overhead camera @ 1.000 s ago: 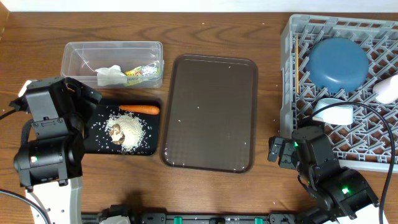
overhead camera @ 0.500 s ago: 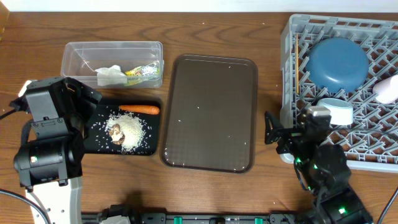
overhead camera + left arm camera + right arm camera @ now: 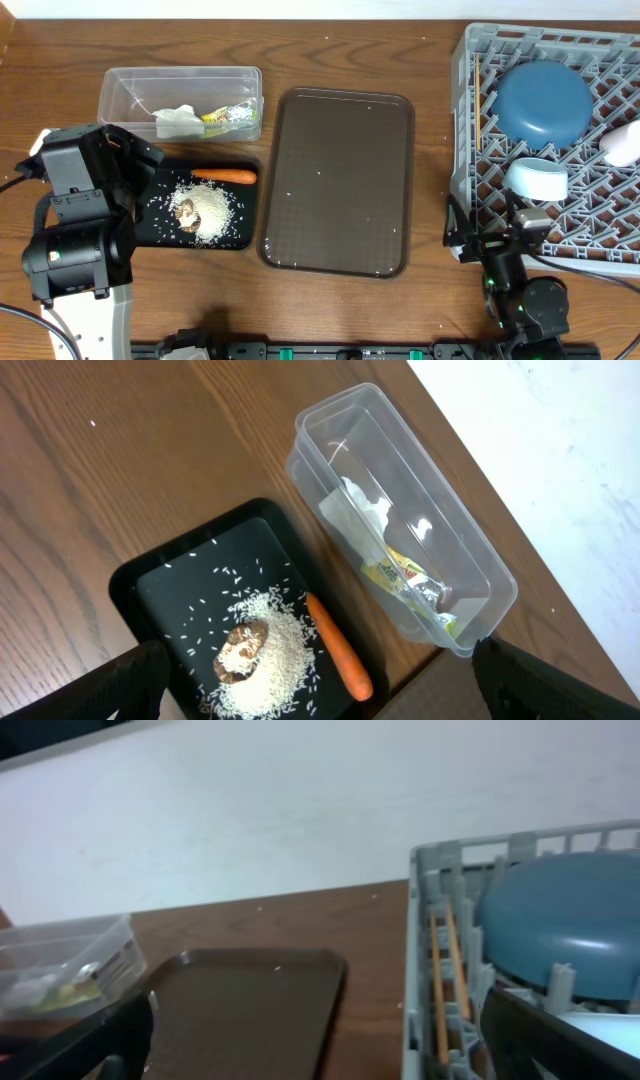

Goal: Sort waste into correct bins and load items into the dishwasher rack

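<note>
Overhead, the carrot (image 3: 224, 176) lies on the black tray (image 3: 158, 234) at left-centre, beside the rice (image 3: 210, 208). It looks stiff, light and slightly slick, best pinched across its middle. Left claw (image 3: 320, 685) and right claw (image 3: 320, 1040) gape wide, empty.

Boxy black left arm (image 3: 78, 215) on a white base (image 3: 95, 320), lower left (small green light (image 3: 53, 257)); black, thin-cabled right arm (image 3: 520, 295), lower right.

Brown wood-grain tabletop (image 3: 60, 60). Near far left corner, clear tub (image 3: 180, 70) with white and yellow-green wrapper (image 3: 228, 116). Black tray (image 3: 160, 238) speckled with white rice (image 3: 212, 218); orange carrot (image 3: 225, 176), brown lump (image 3: 187, 212). Dark brown serving tray (image 3: 340, 180). At right edge, grey lattice rack (image 3: 463, 120), dark blue bowl (image 3: 543, 102), tan chopsticks (image 3: 478, 100).
</note>
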Robot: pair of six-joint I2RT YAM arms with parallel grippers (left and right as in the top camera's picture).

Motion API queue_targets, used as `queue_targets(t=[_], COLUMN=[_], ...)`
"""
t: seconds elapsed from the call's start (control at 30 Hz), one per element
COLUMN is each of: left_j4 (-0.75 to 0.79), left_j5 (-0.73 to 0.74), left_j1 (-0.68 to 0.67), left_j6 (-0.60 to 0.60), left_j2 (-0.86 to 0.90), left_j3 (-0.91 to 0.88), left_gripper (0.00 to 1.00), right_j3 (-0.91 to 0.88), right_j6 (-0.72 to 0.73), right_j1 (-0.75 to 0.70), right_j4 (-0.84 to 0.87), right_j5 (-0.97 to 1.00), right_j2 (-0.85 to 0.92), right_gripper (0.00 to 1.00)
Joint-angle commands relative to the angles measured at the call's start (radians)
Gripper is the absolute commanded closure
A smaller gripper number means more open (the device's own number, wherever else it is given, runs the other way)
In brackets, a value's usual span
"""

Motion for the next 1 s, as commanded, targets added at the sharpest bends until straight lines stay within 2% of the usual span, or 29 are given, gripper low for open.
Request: queue_targets(t=[0.0,0.13,0.43,0.97], left_j4=[-0.003,-0.003,-0.003,-0.003], left_j5=[-0.012,-0.012,-0.012,-0.012], left_j1=[0.006,0.006,0.006,0.006], left_j6=[-0.001,-0.001,-0.001,-0.001], left_j2=[0.002,0.002,0.002,0.001], left_j3=[-0.001,-0.001,-0.001,-0.001], left_gripper=[0.02,0.02,0.02,0.02], right_j3=[-0.044,-0.092,-0.092,-0.092], right_j6=[-0.025,-0.025,-0.026,-0.040], right_j1=[-0.045,-0.103,-0.245,-0.269], right_j4=[-0.001,-0.001,-0.140,-0.136], right_j5=[-0.019,-0.045,-0.104,-0.108], right_j2=[-0.057,-0.116,-0.161,-0.161], right_gripper=[0.01,0.01,0.01,0.01])
